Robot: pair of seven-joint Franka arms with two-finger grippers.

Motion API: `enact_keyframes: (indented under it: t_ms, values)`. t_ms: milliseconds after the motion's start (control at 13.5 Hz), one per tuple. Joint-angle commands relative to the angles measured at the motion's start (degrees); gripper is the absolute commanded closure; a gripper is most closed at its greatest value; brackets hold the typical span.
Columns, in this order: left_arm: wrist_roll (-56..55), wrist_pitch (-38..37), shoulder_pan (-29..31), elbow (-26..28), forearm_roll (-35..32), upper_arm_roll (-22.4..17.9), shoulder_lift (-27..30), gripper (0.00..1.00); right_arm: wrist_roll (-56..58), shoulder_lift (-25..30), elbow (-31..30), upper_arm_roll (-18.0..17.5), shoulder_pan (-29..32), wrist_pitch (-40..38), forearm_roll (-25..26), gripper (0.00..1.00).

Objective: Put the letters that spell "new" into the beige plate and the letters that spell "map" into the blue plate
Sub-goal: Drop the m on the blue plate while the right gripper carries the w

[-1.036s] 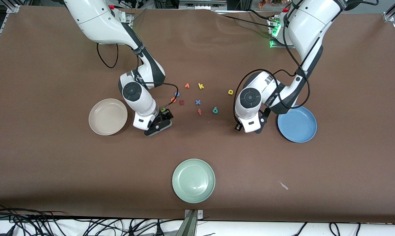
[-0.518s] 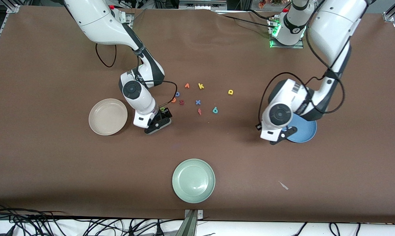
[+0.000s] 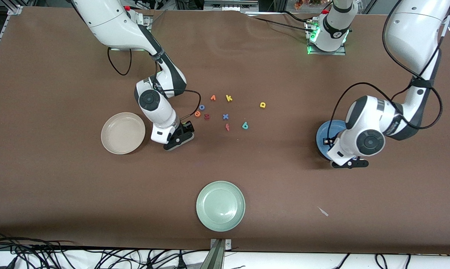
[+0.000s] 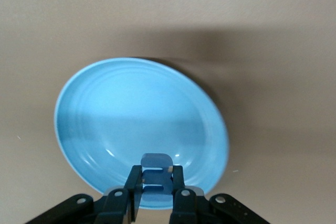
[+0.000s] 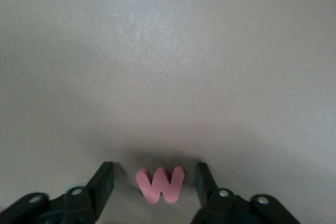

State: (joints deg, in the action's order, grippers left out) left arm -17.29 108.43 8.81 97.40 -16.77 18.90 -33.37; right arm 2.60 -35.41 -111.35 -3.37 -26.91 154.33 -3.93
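Observation:
In the left wrist view my left gripper (image 4: 156, 176) is shut on the blue m (image 4: 156, 181), which hangs over the rim of the blue plate (image 4: 131, 108). The front view shows that gripper (image 3: 350, 163) at the plate's (image 3: 323, 136) edge nearest the camera. My right gripper (image 5: 154, 171) is low at the table, open, with the pinkish w (image 5: 160, 184) lying between its fingers, a gap on each side. It (image 3: 179, 136) stands beside the empty beige plate (image 3: 123, 133). The orange e (image 3: 197, 114), yellow a (image 3: 262, 105) and teal p (image 3: 245, 126) lie mid-table.
Loose letters lie in the same cluster: an orange v (image 3: 213, 98), yellow k (image 3: 229, 98), blue o (image 3: 201, 107), dark red letter (image 3: 207, 116), blue x (image 3: 225, 116) and a red one (image 3: 227, 127). A pale green plate (image 3: 220, 206) sits nearer the camera.
The left arm has swung toward its own end of the table with the blue m, ending over the blue plate. The right gripper has stayed low and narrowed its fingers around the w.

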Motion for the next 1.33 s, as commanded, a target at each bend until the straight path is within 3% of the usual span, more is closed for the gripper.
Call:
enact_keyframes:
  t_ms: [0,148,222,296,592,740,888,1036,1257]
  values:
    - [5.2,6.9,2.3,6.6,0.6,0.4,1.6,1.0,0.6,1.7,-3.3,-0.4,0.3,0.8,0.6,0.33]
    - [5.3,12.8,3.7,11.3,0.5,0.4,3.4,0.98,0.6,1.7,-3.5,-0.4,0.3,1.1,0.6,0.36]
    - [5.3,13.0,3.7,12.1,-0.1,0.4,3.9,0.61,0.6,1.7,-3.5,-0.4,0.3,1.2,0.6,0.36]
    - [5.3,12.8,3.7,12.2,-0.5,0.5,4.1,0.01,0.6,1.7,-3.5,-0.4,0.3,1.3,0.6,0.38]
    - [4.5,8.1,3.7,10.7,0.9,2.7,8.0,0.0,0.6,1.7,-3.4,-0.4,0.3,1.4,0.6,0.55]
    - [3.5,8.3,3.7,12.3,7.9,4.0,10.0,0.0,0.7,1.8,-3.3,-0.4,0.3,1.3,0.6,0.69]
    - [2.7,13.3,3.7,19.0,12.7,6.2,15.0,0.0,0.8,2.4,-3.2,-0.3,0.3,1.1,0.6,0.8]
    - [0.1,21.9,3.5,27.7,14.1,9.7,19.7,0.0,1.1,3.8,-3.2,-0.1,0.4,0.2,0.6,0.8]
    - [-6.9,30.2,2.8,32.9,13.3,16.3,19.8,0.0,4.5,7.6,-3.2,1.7,0.5,-6.6,0.7,0.8]
